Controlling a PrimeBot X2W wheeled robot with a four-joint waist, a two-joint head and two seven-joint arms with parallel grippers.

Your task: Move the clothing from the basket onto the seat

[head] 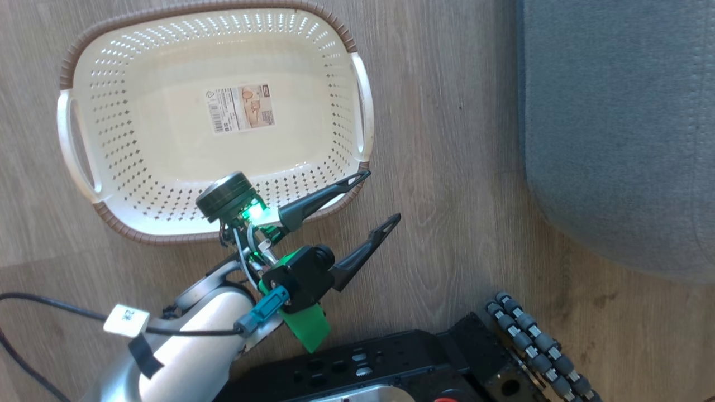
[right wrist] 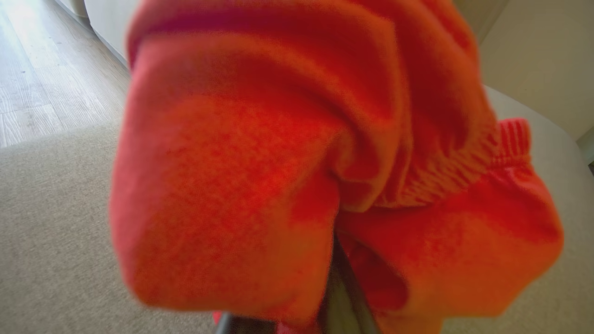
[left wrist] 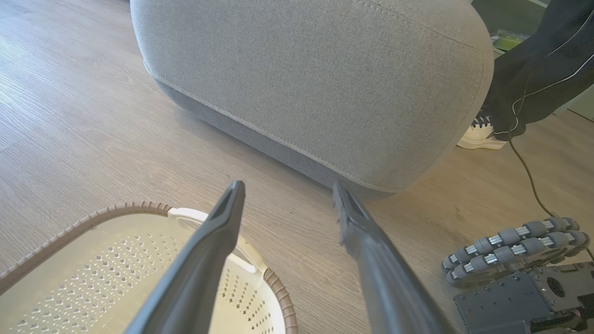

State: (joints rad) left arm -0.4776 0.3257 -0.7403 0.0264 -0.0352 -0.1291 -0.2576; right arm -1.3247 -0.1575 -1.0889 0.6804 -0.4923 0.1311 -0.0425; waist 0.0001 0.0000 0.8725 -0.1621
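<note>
the basket (head: 78,72) stands on the wooden floor (head: 447,111), its cream perforated walls and brown braided rim facing up and the paper label (head: 243,108) on its bottom in plain sight

the left end effector (head: 382,195) hangs over the basket's near right corner with its two dark fingers spread wide apart and nothing between them; one finger lies above the basket's rim by the right white handle (head: 363,100), and the other reaches just outside the basket, over the floor

the seat (head: 614,139) lies to the right of the basket, well apart from it, with a strip of bare floor between them; its rounded grey corner and line of pale stitching face the basket

the clothing (right wrist: 260,185) is out of the basket: a bunch of bright red fabric with a ribbed cuff (right wrist: 510,139), gathered close in front of the right wrist camera above the seat's grey cushion, whether it touches the cushion i cannot tell

the right end effector (right wrist: 335,297) is almost buried in the folds, and its fingers look pinched together on the clothing

beyond the seat, on the side away from the basket, a person's dark trouser leg (left wrist: 543,69) and white shoe (left wrist: 482,137) stand on the floor, and the robot's roller wheel (head: 536,346) sits to the basket's near right
</note>
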